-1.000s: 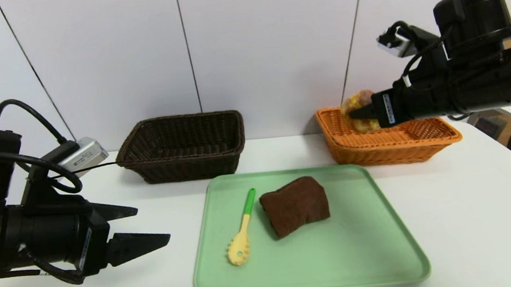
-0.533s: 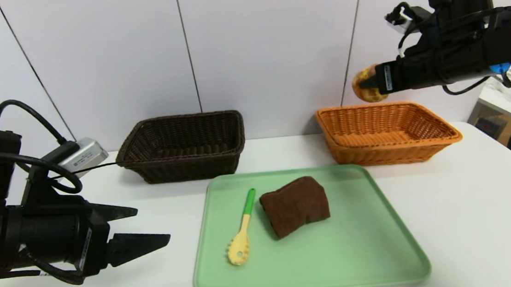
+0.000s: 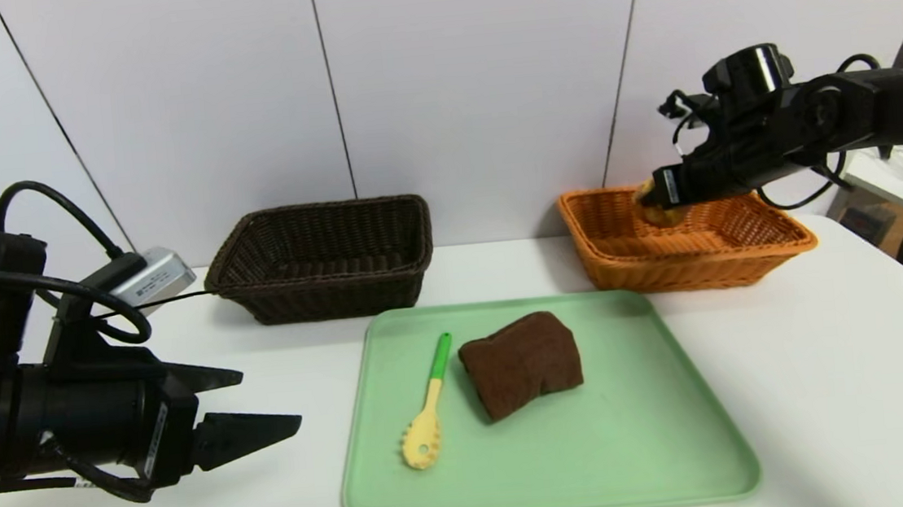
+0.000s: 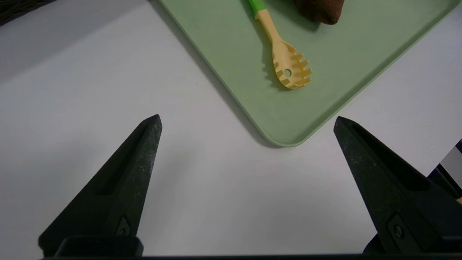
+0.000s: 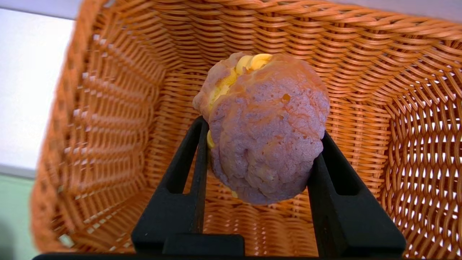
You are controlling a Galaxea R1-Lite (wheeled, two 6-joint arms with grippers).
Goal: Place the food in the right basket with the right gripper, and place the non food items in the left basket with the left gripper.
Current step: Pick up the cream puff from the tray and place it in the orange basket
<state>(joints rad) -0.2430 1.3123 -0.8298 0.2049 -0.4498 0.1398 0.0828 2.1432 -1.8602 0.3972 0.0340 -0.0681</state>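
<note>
The right tool (image 5: 260, 159) was clamped on the bun (image 5: 269, 130) at the orange basket (image 3: 698, 265), far right. The left tool (image 4: 247, 121), near left, stood wide apart, empty. Its label (image 3: 156, 440) was too small to read.

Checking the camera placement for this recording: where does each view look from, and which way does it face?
Head view: on the robot's head, facing forward and down at both baskets and the green tray; both arms show.
Left wrist view: on the left arm, facing the table and a tray corner; the left gripper shows, open.
Right wrist view: on the right arm, facing into the orange basket; the right gripper shows, holding the bun.
Both wrist views share part of the tray.
</note>
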